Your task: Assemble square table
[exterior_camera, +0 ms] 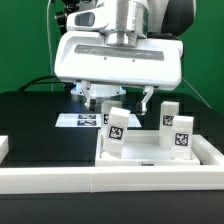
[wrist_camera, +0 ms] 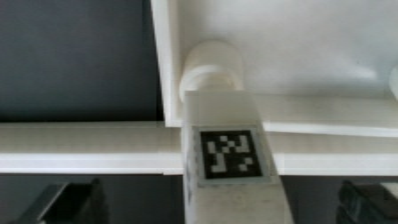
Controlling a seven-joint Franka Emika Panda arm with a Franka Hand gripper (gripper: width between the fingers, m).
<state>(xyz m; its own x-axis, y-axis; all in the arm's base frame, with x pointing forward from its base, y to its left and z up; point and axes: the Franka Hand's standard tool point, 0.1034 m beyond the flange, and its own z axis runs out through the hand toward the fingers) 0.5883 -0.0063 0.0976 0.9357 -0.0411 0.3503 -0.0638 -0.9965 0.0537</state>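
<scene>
White tabletop (exterior_camera: 150, 160) rests on black table (exterior_camera: 40, 120), three tagged legs (exterior_camera: 118, 130) upright on it | pincer (exterior_camera: 118, 98) hovers at 12 o'clock above nearest leg, spread open, holding nothing

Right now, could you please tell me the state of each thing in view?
Hand: over the tabletop, jaws open.
Tabletop: flat, rim up.
Tagged legs: several standing upright on the tabletop.
Leg: under the hand, standing at an inner corner of the rim.
Marker board: flat on the table.
</scene>
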